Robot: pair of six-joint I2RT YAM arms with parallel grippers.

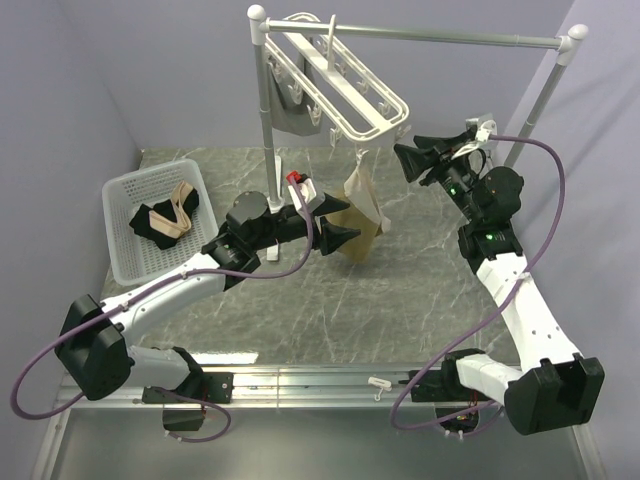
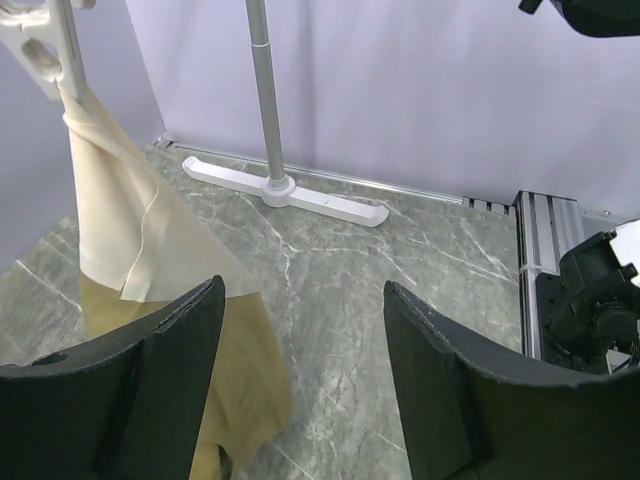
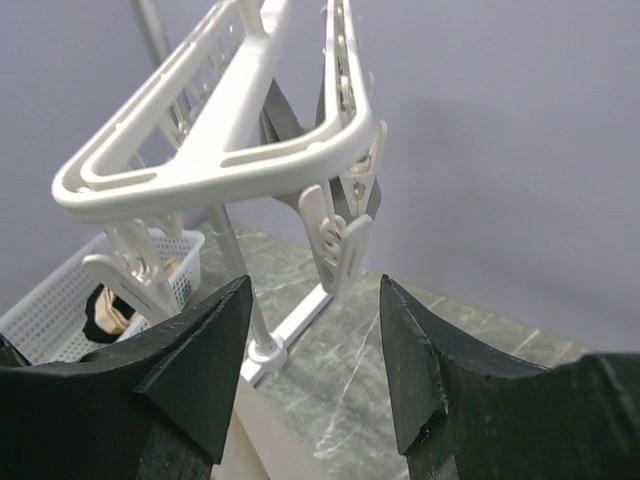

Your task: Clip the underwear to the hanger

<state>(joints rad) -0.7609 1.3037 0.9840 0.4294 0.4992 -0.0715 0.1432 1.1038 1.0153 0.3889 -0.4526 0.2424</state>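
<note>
The white hanger [image 1: 345, 90] hangs from the rail by its hook, with several small clips dangling under it. The tan underwear [image 1: 360, 220] hangs by one corner from a clip near the frame's front end and droops well above the table. My left gripper [image 1: 335, 228] stands open right beside the fabric's lower part. In the left wrist view the underwear [image 2: 150, 260] lies behind and just inside the left finger [image 2: 150, 380], not pinched. My right gripper [image 1: 415, 155] is open by the frame's near corner. A free clip [image 3: 335, 235] hangs just beyond its fingertips, under the hanger [image 3: 220, 165].
A white basket [image 1: 130, 200] with black and beige cloth pieces sits at the left. The silver rail stand [image 1: 440, 37] spans the back, its post and foot [image 2: 285, 190] on the marble table. A grey garment [image 1: 290, 105] hangs from the frame's far side. A loose clip [image 1: 378, 382] lies at the near edge.
</note>
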